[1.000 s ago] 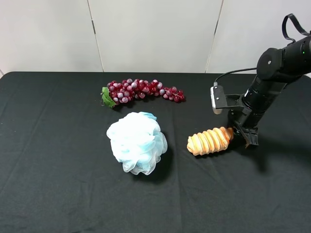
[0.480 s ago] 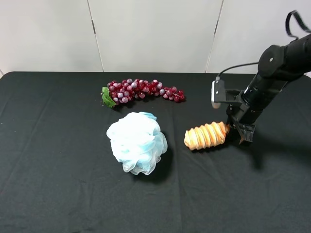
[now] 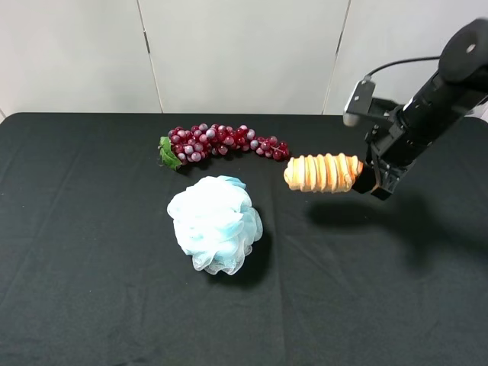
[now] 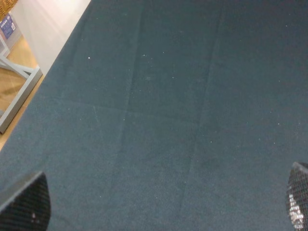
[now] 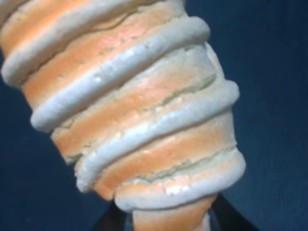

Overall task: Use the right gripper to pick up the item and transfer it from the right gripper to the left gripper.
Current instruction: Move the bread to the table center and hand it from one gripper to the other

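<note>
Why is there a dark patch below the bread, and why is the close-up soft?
High view: that is the shadow of the toy bread loaf, held above the cloth by the right hand. Right wrist view: the loaf sits near the lens, slightly blurred.

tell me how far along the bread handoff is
Done: the right gripper is shut on one end of the bread loaf, held clear of the black cloth, shadow below. In hand: the carry, loaf in midair. Left: the handoff; the left gripper is open over the cloth, no loaf in its view.
</note>
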Robot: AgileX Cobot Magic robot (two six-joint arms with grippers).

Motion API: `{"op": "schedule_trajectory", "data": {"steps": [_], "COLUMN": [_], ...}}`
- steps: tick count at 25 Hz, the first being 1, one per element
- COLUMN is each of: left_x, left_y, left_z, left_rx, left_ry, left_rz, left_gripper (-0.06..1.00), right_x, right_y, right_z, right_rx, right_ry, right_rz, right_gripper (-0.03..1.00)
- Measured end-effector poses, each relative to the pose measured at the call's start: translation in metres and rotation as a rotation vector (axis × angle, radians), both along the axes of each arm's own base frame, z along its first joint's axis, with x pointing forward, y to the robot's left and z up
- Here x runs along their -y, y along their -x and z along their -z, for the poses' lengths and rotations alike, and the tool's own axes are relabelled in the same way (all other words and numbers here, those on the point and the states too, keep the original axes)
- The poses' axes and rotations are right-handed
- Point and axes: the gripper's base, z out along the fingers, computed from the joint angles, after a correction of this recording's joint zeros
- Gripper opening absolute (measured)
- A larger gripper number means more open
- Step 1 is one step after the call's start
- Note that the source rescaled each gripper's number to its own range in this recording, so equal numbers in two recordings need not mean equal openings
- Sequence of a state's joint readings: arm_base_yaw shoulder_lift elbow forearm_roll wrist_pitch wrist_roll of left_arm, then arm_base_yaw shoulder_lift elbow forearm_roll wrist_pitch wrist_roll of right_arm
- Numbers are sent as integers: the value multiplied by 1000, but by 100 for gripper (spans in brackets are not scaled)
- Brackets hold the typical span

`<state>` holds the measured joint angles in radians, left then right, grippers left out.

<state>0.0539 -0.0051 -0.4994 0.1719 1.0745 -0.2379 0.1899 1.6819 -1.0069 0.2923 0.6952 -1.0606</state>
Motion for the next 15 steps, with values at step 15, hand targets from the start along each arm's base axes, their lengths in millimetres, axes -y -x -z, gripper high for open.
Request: {"op": "schedule_trajectory", "data": {"steps": [15], "left_x": [0], "left_y": [0], "left_z": [0], "left_rx": [0], "left_ry": [0], "left_rz": [0], "left_gripper": [97], "right_x": [-27], "right_y": [41], "right_z": [-64], "right_rx": [75], "right_ry": [-71], "right_rz": [52], "right_gripper": [5]}}
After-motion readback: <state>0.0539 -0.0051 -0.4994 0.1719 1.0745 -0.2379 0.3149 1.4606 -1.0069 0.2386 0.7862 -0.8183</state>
